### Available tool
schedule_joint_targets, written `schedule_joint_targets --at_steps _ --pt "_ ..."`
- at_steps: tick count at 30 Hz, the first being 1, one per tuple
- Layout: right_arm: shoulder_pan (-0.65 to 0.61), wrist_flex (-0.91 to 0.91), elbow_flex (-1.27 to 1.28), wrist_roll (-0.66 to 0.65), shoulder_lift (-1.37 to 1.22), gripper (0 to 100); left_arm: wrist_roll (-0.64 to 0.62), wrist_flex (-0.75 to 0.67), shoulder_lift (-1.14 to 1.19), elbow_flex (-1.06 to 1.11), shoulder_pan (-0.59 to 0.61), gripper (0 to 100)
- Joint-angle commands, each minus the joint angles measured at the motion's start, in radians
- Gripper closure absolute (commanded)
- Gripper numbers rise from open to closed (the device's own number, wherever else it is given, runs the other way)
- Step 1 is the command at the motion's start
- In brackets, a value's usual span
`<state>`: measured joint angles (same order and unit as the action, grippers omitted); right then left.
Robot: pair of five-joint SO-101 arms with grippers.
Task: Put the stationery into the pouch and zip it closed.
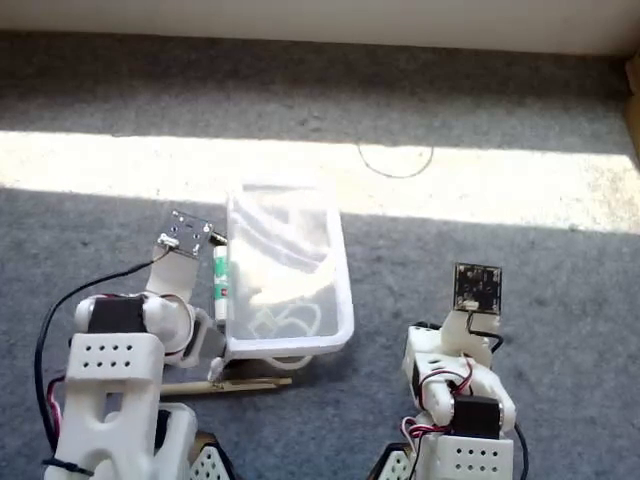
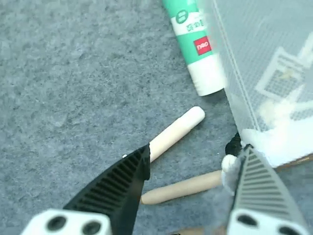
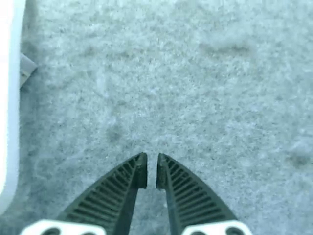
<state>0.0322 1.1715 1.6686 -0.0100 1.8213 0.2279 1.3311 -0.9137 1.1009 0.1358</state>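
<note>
The clear mesh pouch [image 1: 285, 270] with a white rim lies flat on the grey carpet, some white items showing inside it. A green and white glue stick [image 1: 220, 285] lies along its left side, close to its edge [image 2: 195, 44]. Two pale wooden sticks [image 1: 245, 383] lie by the pouch's near left corner; in the left wrist view one [image 2: 176, 128] passes under a finger and the other [image 2: 183, 188] runs between the fingers. My left gripper [image 2: 193, 164] is open above them, one finger next to the pouch's white corner [image 2: 274, 142]. My right gripper [image 3: 150, 171] is shut and holds nothing, over bare carpet right of the pouch.
A thin loop of wire [image 1: 395, 160] lies on the sunlit strip of carpet at the back. The pouch's white edge [image 3: 10, 98] shows beside the right gripper, with a small grey tab [image 3: 27, 68]. Open carpet lies between the pouch and the right arm [image 1: 465, 390].
</note>
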Motion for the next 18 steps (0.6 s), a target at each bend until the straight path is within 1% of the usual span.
schedule_joint_targets --at_steps 1,6,9,10,13,15,18 --pt "0.008 -0.028 0.094 0.005 0.016 95.7 -0.095 -0.032 0.007 -0.048 -0.131 72" --pt "0.008 -0.028 0.094 0.003 0.016 95.7 -0.184 -0.124 0.007 -0.05 -0.205 72" --pt "0.01 -0.028 0.094 0.003 0.016 95.7 -0.218 -0.14 0.007 -0.11 -0.203 72" --pt "0.012 -0.028 0.094 0.003 0.016 95.7 -0.221 -0.137 0.007 -0.143 -0.191 72" --pt "0.013 -0.028 0.094 0.003 0.016 95.7 -0.221 -0.069 0.007 -0.257 -0.119 72" --pt "0.015 -0.028 0.094 0.002 0.016 95.7 -0.218 -0.032 0.007 -0.317 -0.053 72" --pt "0.016 -0.028 0.09 0.0 0.016 95.7 -0.215 -0.023 0.007 -0.351 0.068 72"
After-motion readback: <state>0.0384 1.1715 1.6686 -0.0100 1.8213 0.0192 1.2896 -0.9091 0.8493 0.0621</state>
